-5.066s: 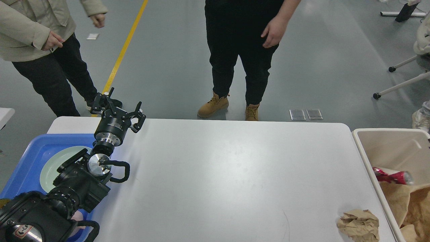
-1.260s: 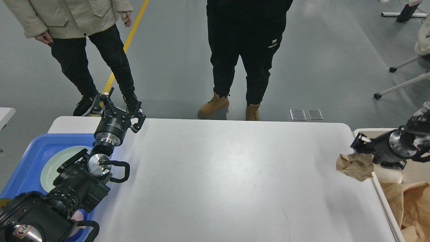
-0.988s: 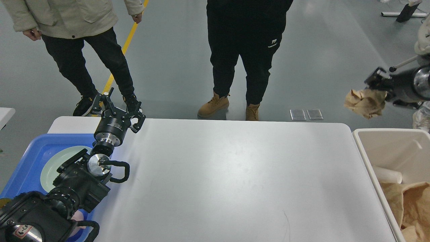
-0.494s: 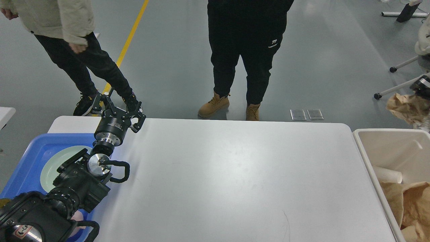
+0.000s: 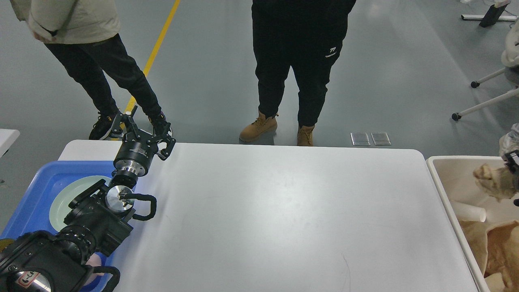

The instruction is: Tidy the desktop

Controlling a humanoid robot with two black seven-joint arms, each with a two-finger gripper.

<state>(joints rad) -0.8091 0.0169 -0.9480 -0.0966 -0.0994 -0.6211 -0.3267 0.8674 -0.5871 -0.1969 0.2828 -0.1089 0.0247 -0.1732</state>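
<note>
At the far left a blue tray (image 5: 24,202) sits on the corner of the bench (image 5: 284,219), holding a pale green plate (image 5: 61,198) half hidden by the left arm. The left pincer (image 5: 140,127) hangs above the bench's back-left corner with its fingers spread and nothing between them. Beyond the far edge stand two people (image 5: 300,61) on the grey floor. The bench itself is a wide white slab with rounded corners and a matte face, its long axis running left to right across the view; what shows of it outside the tray carries no loose item, only a faint hairline mark near the front. Just off its right end stands a beige bin (image 5: 436,178), already holding brown paper (image 5: 492,247) and a white roll (image 5: 468,211). Above the bin's open mouth, at the frame's right edge, a crumpled paper wad (image 5: 492,182) hangs by the right pincer (image 5: 511,162), of which only a dark sliver shows, so I cannot tell whether it is pinching the wad or has let go. The wad lies straight over the bin, so the drop likely needs only a release, and the right arm is plainly the nearer one.
</note>
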